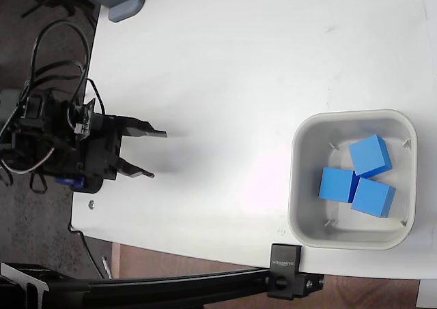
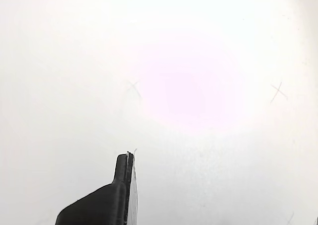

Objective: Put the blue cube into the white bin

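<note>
Looking down from the fixed view, you see the gripper (image 1: 159,155) at the left side of the white worktop (image 1: 225,70), its two black fingers spread wide with nothing between them. One fingertip (image 1: 158,134) points right along the surface, the other sits lower in the picture, and both cast a soft shadow on the bare sheet. The arm's black body and looping cables hang off the left edge of the worktop.

Your white bin (image 1: 298,186) stands well apart from the gripper, near the right edge and toward the bottom of that view. Inside it lie three blue cubes: one blue cube (image 1: 370,155) at the upper right and tilted, a second cube (image 1: 336,184) at the left, and a third cube (image 1: 373,198) at the lower right. All three touch or nearly touch one another in the middle of the bin floor.

A black clamp (image 1: 285,280) grips the worktop edge just below the bin.

In the wrist view, you get only one dark finger (image 2: 121,185) rising from the bottom edge over plain white worktop with faint pencil crosses (image 2: 278,91).
</note>
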